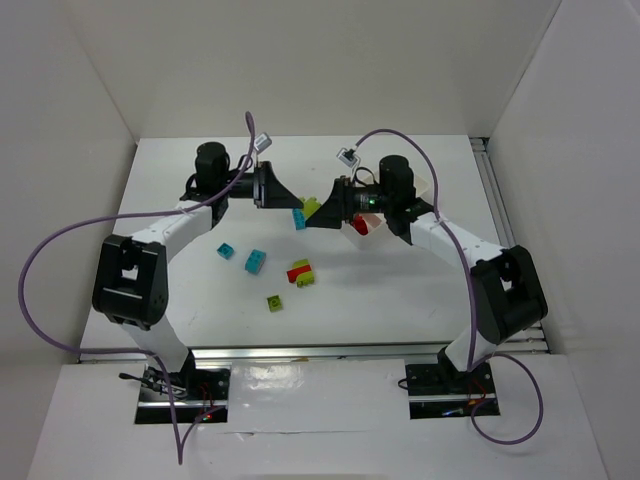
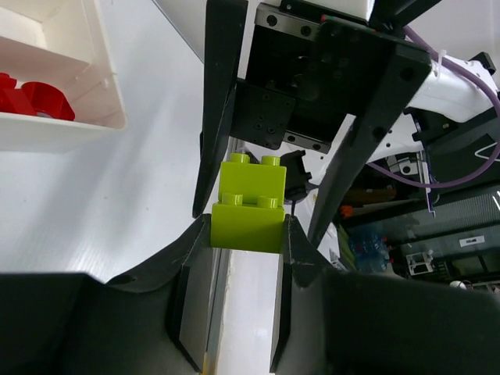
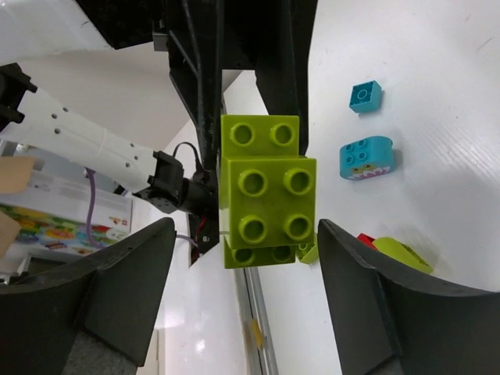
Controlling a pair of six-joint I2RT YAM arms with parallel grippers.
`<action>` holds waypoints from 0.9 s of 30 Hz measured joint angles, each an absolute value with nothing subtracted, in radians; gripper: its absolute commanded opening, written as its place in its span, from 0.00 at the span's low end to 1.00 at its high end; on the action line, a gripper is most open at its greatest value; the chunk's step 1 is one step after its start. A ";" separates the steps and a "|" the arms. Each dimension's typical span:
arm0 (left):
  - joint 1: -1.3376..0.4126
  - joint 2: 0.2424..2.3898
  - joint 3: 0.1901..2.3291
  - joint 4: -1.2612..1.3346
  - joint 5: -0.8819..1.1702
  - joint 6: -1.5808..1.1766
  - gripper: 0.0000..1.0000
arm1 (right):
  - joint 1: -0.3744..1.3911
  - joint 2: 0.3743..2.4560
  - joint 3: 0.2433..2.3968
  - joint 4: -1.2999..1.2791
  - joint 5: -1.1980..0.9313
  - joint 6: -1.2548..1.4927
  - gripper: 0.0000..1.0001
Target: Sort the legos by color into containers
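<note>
lime green brick (image 2: 248, 205) — stepped, round studs — pinched in left hand (image 2: 248, 231).

Left arm (image 1: 165, 228), right arm (image 1: 440, 235) reach inward; left fingers (image 2: 191, 305) clamp lime brick (image 2: 250, 205), right fingers (image 3: 125, 281) spread.

White table (image 1: 400, 290), white walls (image 1: 330, 60)

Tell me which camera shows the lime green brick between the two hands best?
The right wrist view: the lime green brick fills the centre, studs facing the camera. The left wrist view shows it side-on, pinched in the left hand. The top view shows only a small green speck.
</note>
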State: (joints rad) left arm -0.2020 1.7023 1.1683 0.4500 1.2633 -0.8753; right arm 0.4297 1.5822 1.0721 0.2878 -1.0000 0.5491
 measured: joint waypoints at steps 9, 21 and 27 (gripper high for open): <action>-0.202 1.715 1.179 0.385 1.265 -0.841 0.00 | 0.427 1.583 1.077 0.294 -1.000 0.555 0.76; -0.202 1.712 1.189 0.367 1.282 -0.813 0.00 | 0.417 1.627 1.066 0.474 -1.015 0.728 0.70; -0.202 1.708 1.189 0.350 1.285 -0.799 0.00 | 0.410 1.628 1.060 0.540 -1.015 0.776 0.70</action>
